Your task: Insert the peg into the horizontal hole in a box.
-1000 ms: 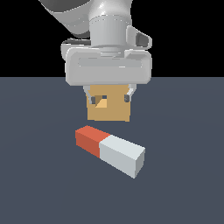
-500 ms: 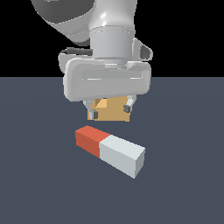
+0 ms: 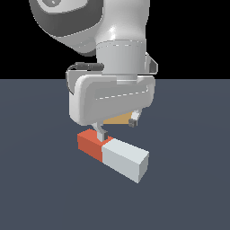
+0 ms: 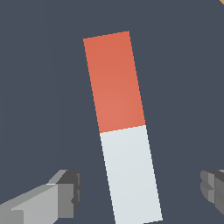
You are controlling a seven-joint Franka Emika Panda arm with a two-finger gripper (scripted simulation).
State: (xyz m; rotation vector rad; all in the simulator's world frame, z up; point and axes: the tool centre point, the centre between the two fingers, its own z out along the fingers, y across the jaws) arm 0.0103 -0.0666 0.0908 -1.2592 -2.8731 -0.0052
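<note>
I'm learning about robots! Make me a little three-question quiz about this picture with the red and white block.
1. True or false: the end effector has already closed on the peg.
2. Which part of the peg lies between the fingers in the wrist view? A) red-orange B) white-grey
3. Fill in: in the exterior view, the box is mostly hidden behind the ______.

Key:
1. False. The fingers stand apart on either side of the peg, with a gap on both sides.
2. B
3. end effector
</note>
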